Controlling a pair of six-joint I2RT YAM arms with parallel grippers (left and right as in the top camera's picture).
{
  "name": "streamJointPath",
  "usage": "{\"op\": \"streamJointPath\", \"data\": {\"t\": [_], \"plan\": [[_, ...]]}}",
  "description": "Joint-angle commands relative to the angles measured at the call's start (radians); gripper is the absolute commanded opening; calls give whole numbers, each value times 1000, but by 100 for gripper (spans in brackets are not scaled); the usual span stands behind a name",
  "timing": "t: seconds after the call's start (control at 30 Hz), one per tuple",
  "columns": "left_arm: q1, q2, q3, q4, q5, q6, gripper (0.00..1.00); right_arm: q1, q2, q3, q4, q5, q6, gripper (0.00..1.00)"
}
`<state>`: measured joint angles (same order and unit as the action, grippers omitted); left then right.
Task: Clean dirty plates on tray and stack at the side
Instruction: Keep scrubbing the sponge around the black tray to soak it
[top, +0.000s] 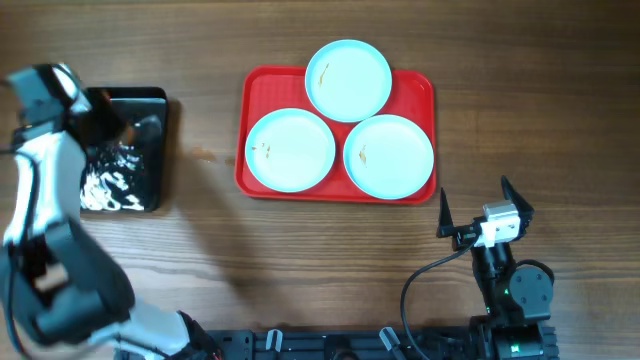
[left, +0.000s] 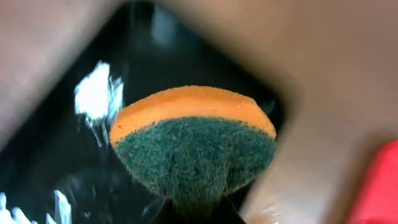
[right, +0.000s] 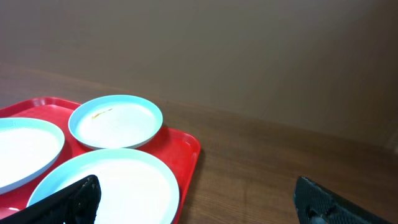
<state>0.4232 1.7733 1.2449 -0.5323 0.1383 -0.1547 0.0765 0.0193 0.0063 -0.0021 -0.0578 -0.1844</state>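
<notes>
Left pincer (top: 108, 125) is hanging over the black tray (top: 150, 108) at the left of the surface (top: 200, 230). It is clenched on a sponge (left: 194, 149), pinching it at one end so that it is bulging. The orange body is showing above and the green scouring face is turning toward my wrist camera. White flecks (left: 96, 96) are lying in the black tray below it; I cannot tell what they are. Right pincer (top: 472, 190) is standing released, its fingers (right: 68, 199) spread wide and gripping nothing. It is hovering near the tray's near right corner, apart from its rim. The tray (top: 250, 100) is sitting mid-surface, well apart from the black tray. All three plates are lying on it in a triangle: far plate (top: 348, 80), left plate (top: 290, 150) and right plate (top: 389, 155). The far plate is overhanging the tray's far edge. Their rims are sitting very close, touching or nearly; I cannot tell which. Each is carrying a small brownish smear on its inner face. None is stacked at the side.
</notes>
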Motion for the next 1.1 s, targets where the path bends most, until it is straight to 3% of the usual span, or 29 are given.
{"op": "streamJointPath", "data": {"t": [0.0, 0.2, 0.3, 0.43, 0.6, 0.7, 0.9, 1.07], "plan": [[4, 20, -11, -10, -22, 25, 4, -6, -12, -1, 3, 10, 3, 100], [3, -204, 79, 46, 161, 8, 4, -6, -12, -1, 3, 10, 3, 100], [-3, -263, 79, 65, 102, 10, 4, -6, -12, -1, 3, 10, 3, 100], [-5, -211, 36, 24, -27, 17, 4, -6, -12, -1, 3, 10, 3, 100], [-2, -17, -61, 31, -130, 21, 4, -6, -12, -1, 3, 10, 3, 100], [0, 11, -57, 18, -129, 21, 4, -6, -12, -1, 3, 10, 3, 100], [-10, -175, 70, 31, 84, 20, 4, -6, -12, -1, 3, 10, 3, 100], [-12, -307, 78, 113, 69, 21, 4, -6, -12, -1, 3, 10, 3, 100]]}}
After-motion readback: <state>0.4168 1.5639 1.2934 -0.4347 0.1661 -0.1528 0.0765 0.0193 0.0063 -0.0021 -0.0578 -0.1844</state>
